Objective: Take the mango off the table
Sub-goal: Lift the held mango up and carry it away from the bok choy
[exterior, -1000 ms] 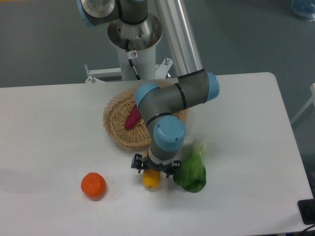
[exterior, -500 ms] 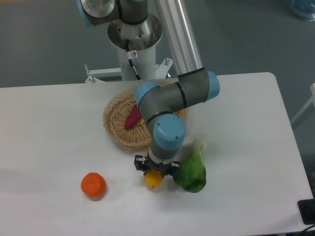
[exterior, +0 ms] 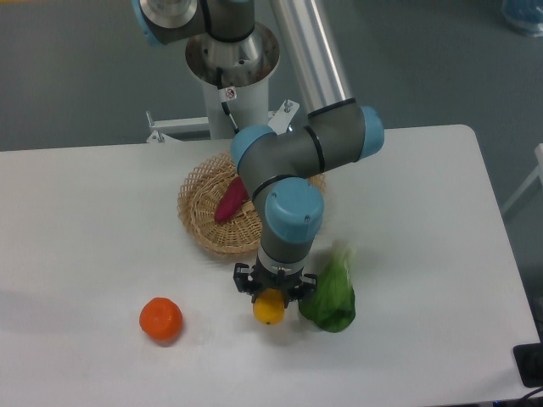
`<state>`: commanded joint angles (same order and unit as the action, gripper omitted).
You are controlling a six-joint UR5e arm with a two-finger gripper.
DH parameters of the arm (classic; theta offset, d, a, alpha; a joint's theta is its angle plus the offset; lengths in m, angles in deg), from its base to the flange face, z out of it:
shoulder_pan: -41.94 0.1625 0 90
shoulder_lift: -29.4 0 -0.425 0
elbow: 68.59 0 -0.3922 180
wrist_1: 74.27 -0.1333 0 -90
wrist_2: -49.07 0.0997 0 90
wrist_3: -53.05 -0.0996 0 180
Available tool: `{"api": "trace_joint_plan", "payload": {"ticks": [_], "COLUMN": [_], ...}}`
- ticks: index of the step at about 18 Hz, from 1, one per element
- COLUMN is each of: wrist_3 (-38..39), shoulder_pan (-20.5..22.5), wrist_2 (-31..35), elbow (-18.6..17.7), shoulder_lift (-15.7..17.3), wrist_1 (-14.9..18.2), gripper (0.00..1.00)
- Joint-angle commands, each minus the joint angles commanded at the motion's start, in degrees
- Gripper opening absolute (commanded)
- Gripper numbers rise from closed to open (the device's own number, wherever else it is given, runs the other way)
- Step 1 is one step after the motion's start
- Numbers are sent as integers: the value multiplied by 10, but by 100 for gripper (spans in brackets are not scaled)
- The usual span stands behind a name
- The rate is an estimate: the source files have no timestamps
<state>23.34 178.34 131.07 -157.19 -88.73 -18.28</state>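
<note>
The mango (exterior: 269,309), a small yellow-orange oval fruit, sits between the fingers of my gripper (exterior: 271,297), which is shut on it. Only its lower half shows below the black gripper body. It hangs at the front middle of the white table (exterior: 102,254), apparently just above the surface, with a faint shadow beneath it. The arm reaches down over it from the back.
A round orange tangerine (exterior: 161,320) lies at the front left. A green leafy vegetable (exterior: 331,297) lies right beside the gripper on its right. A wicker basket (exterior: 204,216) behind the gripper holds a reddish-purple sweet potato (exterior: 231,202).
The gripper has closed in on the mango and shifted slightly right and up with it. The tangerine, vegetable and basket have not moved.
</note>
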Motion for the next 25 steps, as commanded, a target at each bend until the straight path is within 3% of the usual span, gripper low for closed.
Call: {"api": "trace_joint_plan", "payload": {"ticks": [9, 13, 25], "wrist_3": [-108, -181, -366], "shoulder_pan": [67, 98, 172], "wrist_2": [32, 34, 40], "elbow": [2, 5, 5], "shoulder_lift": [32, 44, 61], "wrist_1": [4, 25, 28], "gripper": [33, 33, 32]}}
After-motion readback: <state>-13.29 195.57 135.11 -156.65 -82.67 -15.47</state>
